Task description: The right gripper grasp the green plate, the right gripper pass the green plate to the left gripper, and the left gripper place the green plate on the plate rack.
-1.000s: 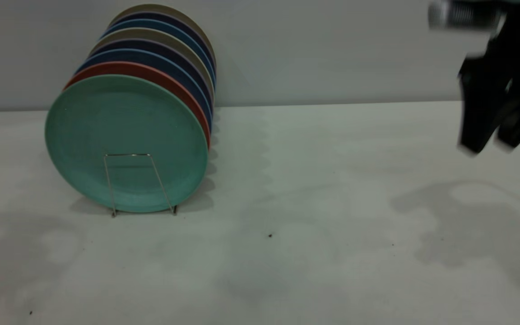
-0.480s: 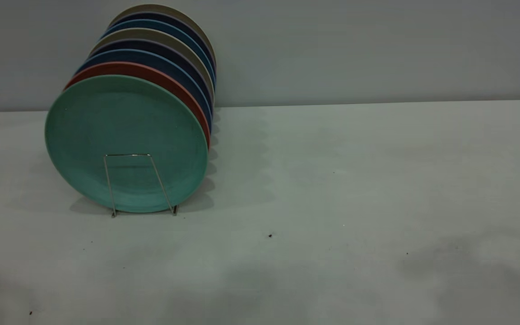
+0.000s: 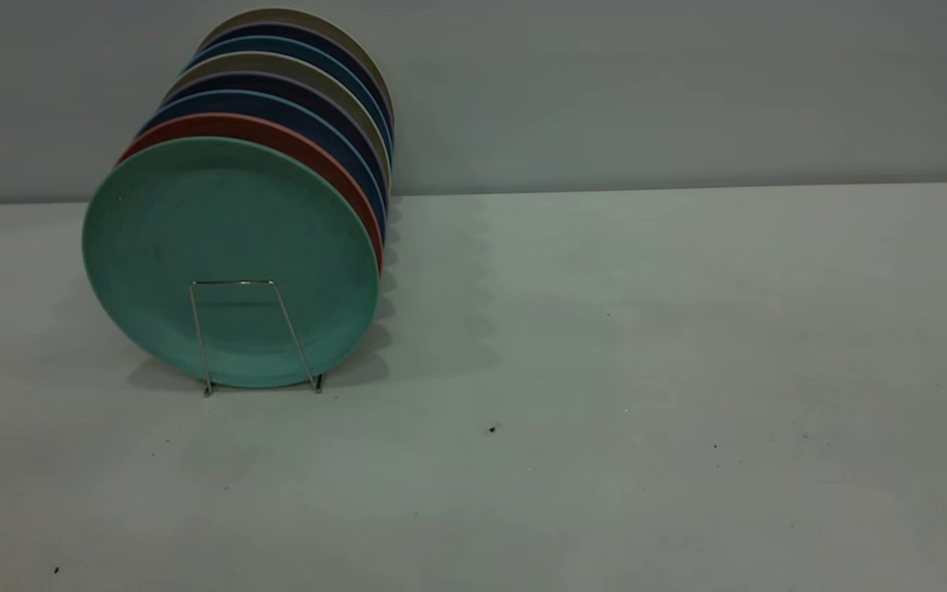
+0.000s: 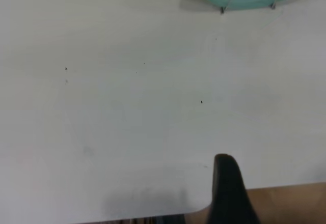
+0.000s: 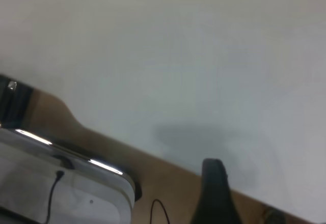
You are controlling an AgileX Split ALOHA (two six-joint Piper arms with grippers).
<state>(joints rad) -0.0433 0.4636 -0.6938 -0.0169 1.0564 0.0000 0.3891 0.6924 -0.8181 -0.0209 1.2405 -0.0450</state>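
The green plate stands on edge at the front of a row of plates, at about nine o'clock on the counter, propped behind the front loop of the plate rack. A red plate sits just behind it, then dark blue and tan ones. My own two sets of fingers are both out of the exterior view. In the left wrist view only one dark tip of my left gripper shows, above the counter's near edge, so I cannot tell whether my fingers there are spread or pressed. The same holds for my right gripper. I judge the plate light, stiff and smooth, likely to slip. If it needs lifting, I would pinch its rim at twelve o'clock, where it stands free of the wire
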